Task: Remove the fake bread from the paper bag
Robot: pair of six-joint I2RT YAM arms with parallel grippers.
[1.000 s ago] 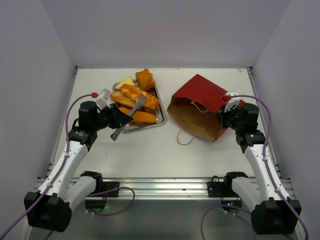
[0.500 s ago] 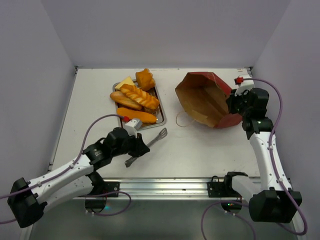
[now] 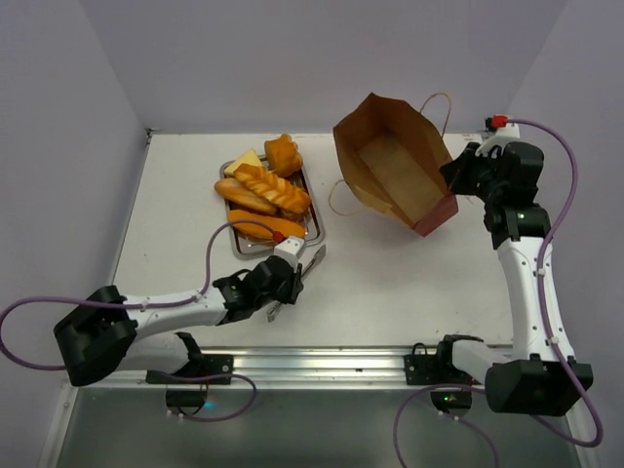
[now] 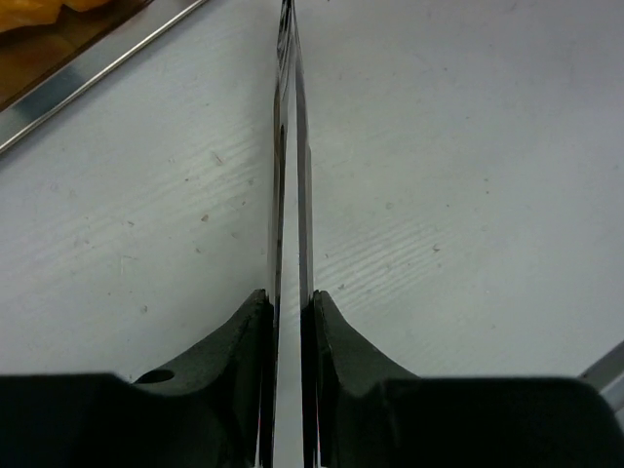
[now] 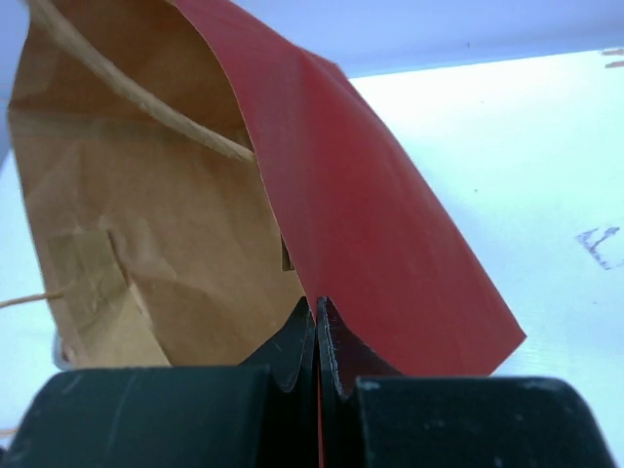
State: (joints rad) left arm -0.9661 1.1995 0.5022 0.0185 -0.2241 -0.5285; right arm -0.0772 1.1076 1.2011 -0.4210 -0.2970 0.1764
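1. Pinching with right gripper [image 5: 316, 307] — jaws closed tight on the red wall of the paper bag [image 5: 370, 224], low beside the open mouth.
2. Bag up at the right rear of the table [image 3: 390, 283], tilted, mouth open toward the overhead view. Brown inside looks bare, with no bread seen in it.
3. Pile of fake bread [image 3: 263, 187] on the silver tray [image 3: 318, 232], well left of the bag and not touching it.
4. Low near the front edge, left gripper [image 4: 289, 297] clamped on metal tongs [image 4: 289, 146], with the tips just beside the tray's near corner.
5. Judged: emptying about done, now at the bag check and set-down.
6. Hold the pinch firm — thin paper likely to slip or tear. Lower slowly, without dragging on the table.
7. Tip the mouth for a last look into the bottom corners.
8. Lay the tongs flat, clear of the tray rim, to avoid knocking the bread.
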